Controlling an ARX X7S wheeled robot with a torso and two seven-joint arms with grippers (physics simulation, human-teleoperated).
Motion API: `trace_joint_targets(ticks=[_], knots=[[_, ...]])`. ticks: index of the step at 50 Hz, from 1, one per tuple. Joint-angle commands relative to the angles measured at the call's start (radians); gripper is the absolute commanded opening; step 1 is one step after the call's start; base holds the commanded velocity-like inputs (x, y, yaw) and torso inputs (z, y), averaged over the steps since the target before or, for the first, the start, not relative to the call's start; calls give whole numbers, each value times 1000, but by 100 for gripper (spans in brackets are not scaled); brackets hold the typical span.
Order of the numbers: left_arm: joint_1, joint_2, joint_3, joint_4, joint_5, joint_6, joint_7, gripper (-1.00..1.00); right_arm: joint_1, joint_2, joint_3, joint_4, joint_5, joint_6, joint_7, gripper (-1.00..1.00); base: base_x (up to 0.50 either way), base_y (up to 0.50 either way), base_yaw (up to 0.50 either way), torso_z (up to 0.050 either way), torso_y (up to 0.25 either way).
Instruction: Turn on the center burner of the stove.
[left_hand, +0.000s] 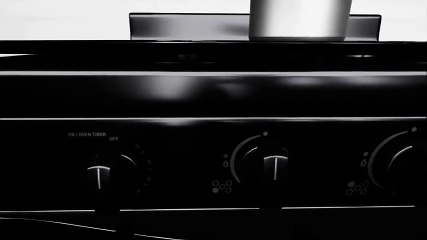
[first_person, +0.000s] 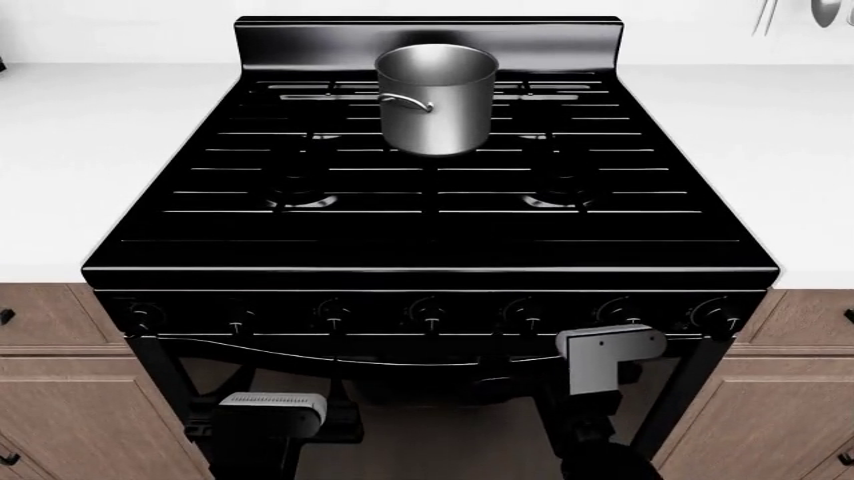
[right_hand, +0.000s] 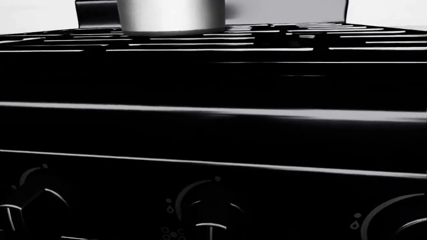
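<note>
— Inspector: Position of the stove (first_person: 427, 215) relative to the arms?

— Assistant: Dead ahead, filling the middle of the head view between white counters; a steel pot (first_person: 435, 98) stands on the rear grates; the row of seven front knobs (first_person: 430, 314) runs side to side along the front panel, above the oven door. Both arms sit low in front of that door — the knobs lie up and forward of each.

— Inspector: Which arm is nearer the middle knob?

— Assistant: The right gripper (first_person: 607, 357) is raised higher, just under the knob row but to the right of centre (roughly beneath the fifth and sixth knobs); the left gripper (first_person: 271, 408) hangs lower and left of centre. I judge the right nearer in height; sideways, both are offset by a similar margin.

— Inspector: State of the claws?

— Assistant: I cannot tell; only the housings show from the head, and neither wrist view shows its own fingers. Nothing is visibly held.

— Inspector: Knob orientation?

— Assistant: In the left wrist view the pointer lines stand vertical — the oven timer knob (left_hand: 100, 175) and its neighbour (left_hand: 272, 167) alike; which knob serves the centre burner I cannot confirm from the small markings.
</note>
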Motion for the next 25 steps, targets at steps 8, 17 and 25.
trace_joint_targets(ticks=[8,17,25], knots=[[-1,-12,11,4,-11,0,-14,100,29,5,-10,32,9,-3,7,-100,0,0,0,0,0],[-2,-16,16,8,-22,0,-17,100,40,9,-26,31,11,12,7,-100,1,0,1,0,0],[-3,-19,24,5,-26,3,-19,100,52,23,-68,16,-10,33,-2,-100,5,1,4,0,0]])
